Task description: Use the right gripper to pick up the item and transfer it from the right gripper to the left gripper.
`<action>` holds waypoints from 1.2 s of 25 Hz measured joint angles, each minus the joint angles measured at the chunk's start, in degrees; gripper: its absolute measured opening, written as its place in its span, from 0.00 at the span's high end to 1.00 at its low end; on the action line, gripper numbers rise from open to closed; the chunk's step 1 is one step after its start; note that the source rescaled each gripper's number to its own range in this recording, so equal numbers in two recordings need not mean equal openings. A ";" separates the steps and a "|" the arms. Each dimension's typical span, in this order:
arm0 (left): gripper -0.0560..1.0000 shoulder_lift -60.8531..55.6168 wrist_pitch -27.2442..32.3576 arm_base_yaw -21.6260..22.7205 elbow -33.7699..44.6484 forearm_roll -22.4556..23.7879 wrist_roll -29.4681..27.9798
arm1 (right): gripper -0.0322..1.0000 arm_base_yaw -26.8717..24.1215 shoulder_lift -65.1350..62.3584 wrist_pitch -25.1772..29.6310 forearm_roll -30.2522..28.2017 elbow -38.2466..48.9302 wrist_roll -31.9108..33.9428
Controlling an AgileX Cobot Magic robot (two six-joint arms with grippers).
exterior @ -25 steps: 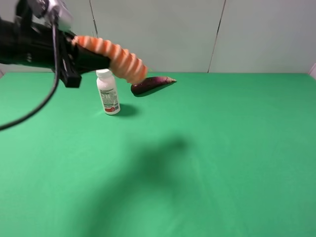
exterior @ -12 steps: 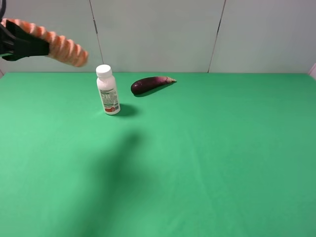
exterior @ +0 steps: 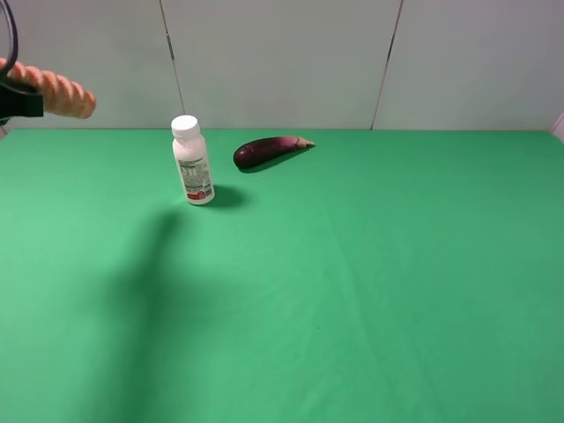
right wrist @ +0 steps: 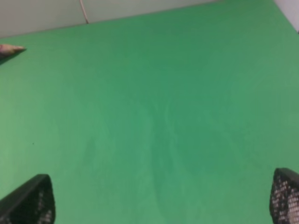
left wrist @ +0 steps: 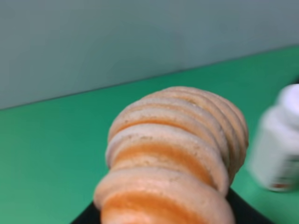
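Note:
The item [exterior: 60,92], an orange-and-cream ribbed roll, hangs in the air at the far left edge of the exterior high view, well above the green table. My left gripper [exterior: 18,99] is shut on it; only a black bit shows at the frame edge. In the left wrist view the item [left wrist: 173,154] fills the picture, with black fingers [left wrist: 86,218] under it. My right gripper [right wrist: 159,200] is open and empty over bare green cloth, its two mesh fingertips [right wrist: 30,200] far apart. It is out of the exterior high view.
A white bottle [exterior: 192,163] stands upright at the back left, also blurred in the left wrist view [left wrist: 278,144]. A dark purple eggplant [exterior: 269,150] lies just right of it; its tip [right wrist: 9,49] shows in the right wrist view. Grey wall behind the green table [exterior: 370,282].
My left gripper has carried the item leftward, from above the bottle to the frame's left edge, and most of the arm has left the view. Its shadow slid left too.

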 joint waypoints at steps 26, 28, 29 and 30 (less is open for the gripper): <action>0.92 30.78 -38.87 -5.32 4.80 11.54 -17.83 | 0.00 0.00 0.00 0.05 0.06 0.00 0.00; 0.92 32.63 -40.44 -5.32 4.93 14.02 -19.91 | 0.00 0.00 0.00 0.05 0.06 0.00 0.00; 0.92 33.39 -41.33 -5.32 5.17 14.95 -20.63 | 0.00 0.00 0.00 0.05 0.06 0.00 0.00; 0.92 34.30 -42.53 -5.32 5.60 15.81 -21.60 | 0.00 0.00 0.00 0.05 0.06 0.00 0.00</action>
